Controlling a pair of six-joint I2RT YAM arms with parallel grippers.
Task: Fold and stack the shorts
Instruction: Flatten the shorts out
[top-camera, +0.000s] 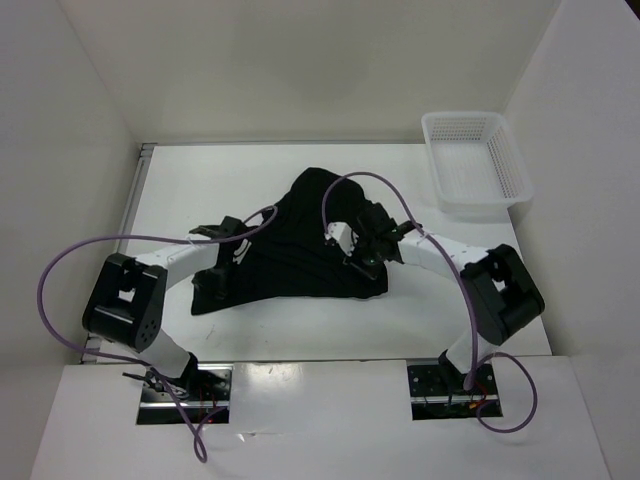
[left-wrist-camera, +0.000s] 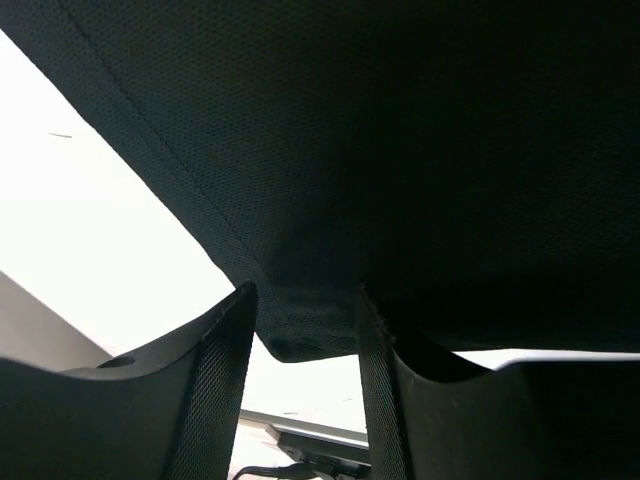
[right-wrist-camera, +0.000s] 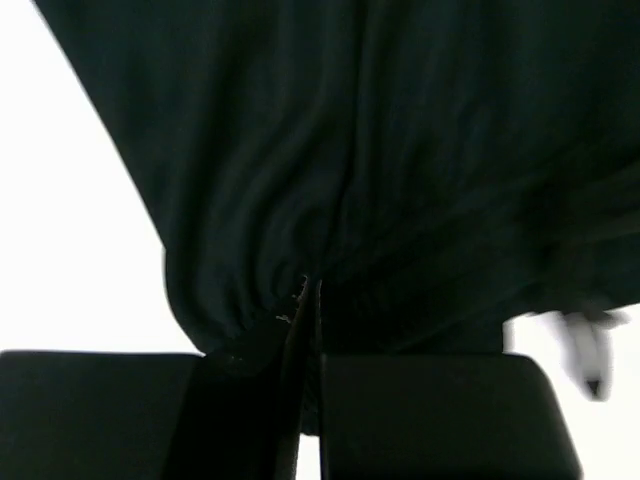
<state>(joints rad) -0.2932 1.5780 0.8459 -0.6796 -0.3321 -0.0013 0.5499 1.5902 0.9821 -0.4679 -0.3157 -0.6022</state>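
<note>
Black shorts (top-camera: 300, 255) crumpled at middle of table (top-camera: 180, 170), toward near edge. Fingers of right gripper (right-wrist-camera: 310, 300) pressed together on gathered waistband, likely to pull flat. Those of left gripper (left-wrist-camera: 305, 310) narrowly parted astride hem corner; clamped or not, cannot tell.

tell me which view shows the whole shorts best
Top external: the shorts lie rumpled on the table, with nearly their whole outline visible. Left wrist shows only a hemmed corner between the open left gripper. Right wrist shows only bunched fabric pinched in the right gripper.
</note>
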